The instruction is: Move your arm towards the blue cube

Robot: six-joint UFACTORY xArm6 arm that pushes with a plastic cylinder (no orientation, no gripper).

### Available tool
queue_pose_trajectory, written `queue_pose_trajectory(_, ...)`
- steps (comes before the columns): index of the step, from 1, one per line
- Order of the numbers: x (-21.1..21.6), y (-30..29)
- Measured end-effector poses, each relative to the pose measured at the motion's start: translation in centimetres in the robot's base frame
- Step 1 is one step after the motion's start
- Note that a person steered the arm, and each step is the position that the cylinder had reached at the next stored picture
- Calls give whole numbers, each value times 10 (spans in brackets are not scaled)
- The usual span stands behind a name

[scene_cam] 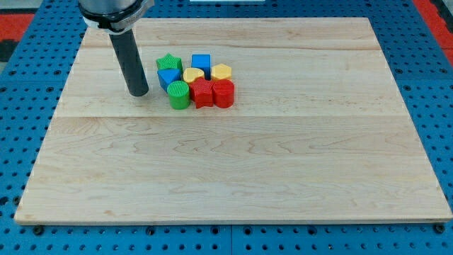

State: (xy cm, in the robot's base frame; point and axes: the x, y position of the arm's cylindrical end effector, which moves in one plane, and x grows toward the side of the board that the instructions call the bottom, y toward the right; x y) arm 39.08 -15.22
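Note:
The blue cube (201, 62) sits at the top of a tight cluster of blocks in the upper left-middle of the wooden board (233, 177). My tip (139, 93) rests on the board to the view's left of the cluster, about a block's width left of the green cylinder (178, 95) and lower-left of the blue cube. Between my tip and the blue cube lie a green star-shaped block (169, 63) and a second blue block (168, 77).
The cluster also holds a yellow heart-shaped block (192, 74), a yellow hexagonal block (221, 71), a red star-shaped block (202, 93) and a red cylinder-like block (224, 93). A blue pegboard surface (21, 85) surrounds the board.

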Motion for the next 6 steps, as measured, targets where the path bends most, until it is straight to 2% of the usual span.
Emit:
queue_pose_trajectory(2,10,14)
queue_pose_trajectory(3,80,-5)
queue_pose_trajectory(4,93,53)
queue_pose_trajectory(6,83,269)
